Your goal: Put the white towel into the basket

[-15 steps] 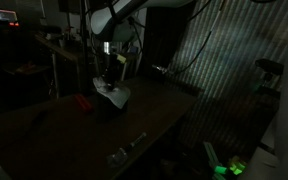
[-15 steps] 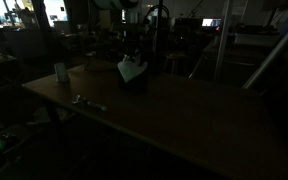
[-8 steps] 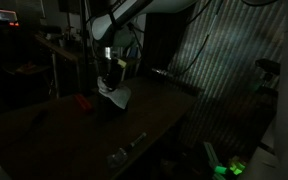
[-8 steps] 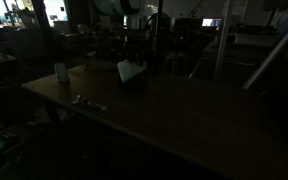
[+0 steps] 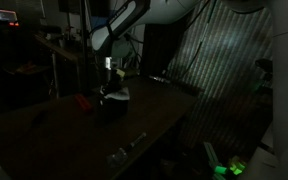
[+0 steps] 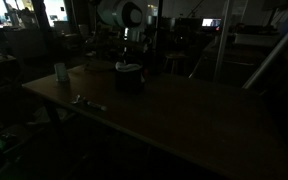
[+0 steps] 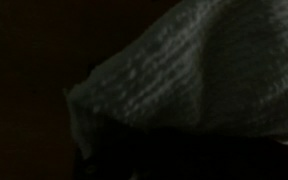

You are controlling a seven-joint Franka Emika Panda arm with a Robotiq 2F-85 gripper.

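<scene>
Dim room, dark table [image 6: 184, 110] — white towel [image 6: 129, 68] on the basket [image 6: 131, 83], gripper [image 6: 131, 55] above, its opening too dark to tell.

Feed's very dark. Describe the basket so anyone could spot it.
In an exterior view, start at the long table and look below the robot arm. The basket is the squat dark container there. Only it has a white towel at its top; the pale cup stands apart.
</scene>
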